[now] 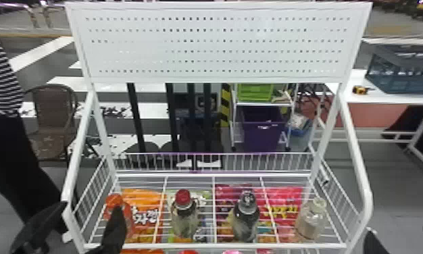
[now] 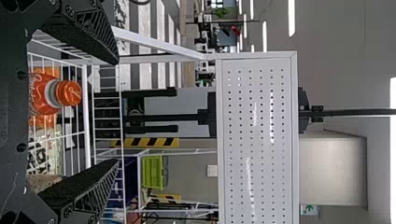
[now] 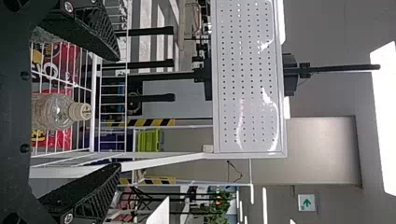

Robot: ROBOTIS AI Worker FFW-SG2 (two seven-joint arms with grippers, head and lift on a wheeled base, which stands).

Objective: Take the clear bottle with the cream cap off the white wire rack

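Note:
The clear bottle with the cream cap (image 1: 310, 221) stands upright at the right end of the white wire rack (image 1: 214, 245). My right gripper (image 1: 398, 229) is open to the right of the rack, apart from the bottle. In the right wrist view, the clear bottle (image 3: 53, 111) lies beyond the open right gripper (image 3: 118, 112), with nothing between the fingertips. My left gripper (image 1: 92, 206) is open at the rack's front left corner, near the orange-capped bottle (image 1: 115, 206). In the left wrist view, the left gripper (image 2: 116, 111) holds nothing.
A red-capped bottle (image 1: 184, 216) and a dark-capped bottle (image 1: 245, 216) stand between the two end bottles. Colourful bags (image 1: 140, 202) lie beneath the wires. Angled white side posts (image 1: 356, 152) flank the rack, and a perforated white panel (image 1: 217, 44) rises behind it.

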